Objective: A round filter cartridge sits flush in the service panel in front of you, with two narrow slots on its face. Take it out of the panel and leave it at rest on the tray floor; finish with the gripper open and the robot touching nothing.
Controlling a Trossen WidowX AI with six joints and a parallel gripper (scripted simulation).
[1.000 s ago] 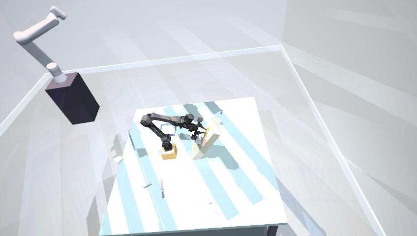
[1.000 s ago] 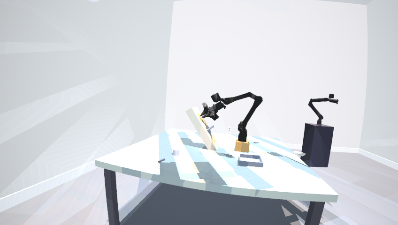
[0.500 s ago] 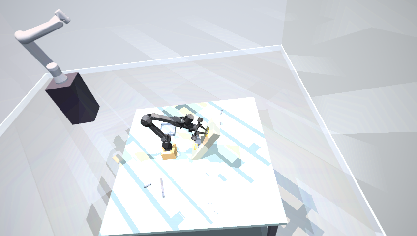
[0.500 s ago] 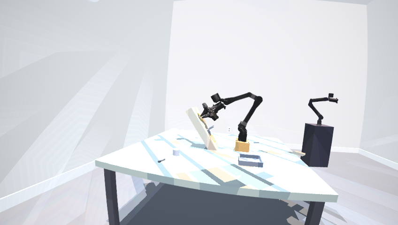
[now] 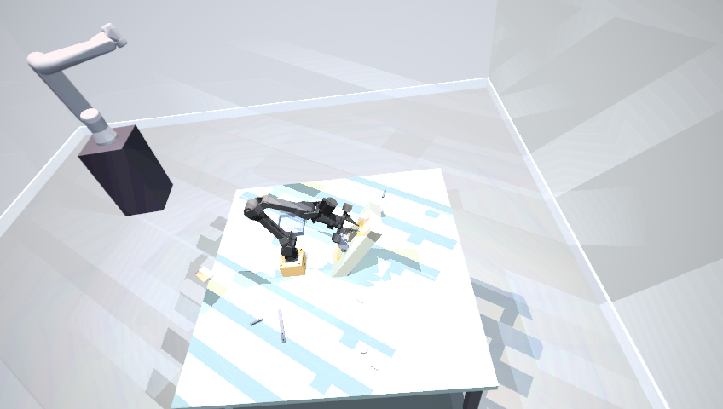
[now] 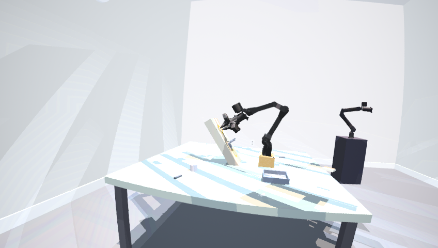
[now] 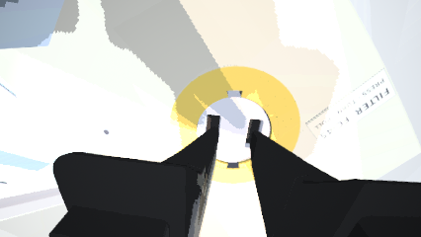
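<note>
The round white filter cartridge [image 7: 232,111] sits in the tilted service panel [image 5: 355,253] [image 6: 216,135] [image 7: 316,64], inside a yellow ring [image 7: 287,109]. Its two dark slots stand side by side in the wrist view. My gripper [image 5: 359,228] [image 6: 221,128] [image 7: 234,136] is partly open, with its fingertips at the cartridge face, one over each slot. How deep the tips reach into the slots cannot be told. Nothing is held between the fingers. The blue-grey tray [image 5: 299,233] [image 6: 275,181] stands on the table, away from the panel.
A grey lever [image 5: 344,244] [image 6: 231,141] sticks out of the panel below the cartridge. A white cylinder [image 6: 193,167] and a dark rod [image 6: 177,176] lie behind the panel. A long strip [image 5: 281,325] lies on the table. Another arm stands on a dark pedestal [image 5: 126,177] [image 6: 350,163].
</note>
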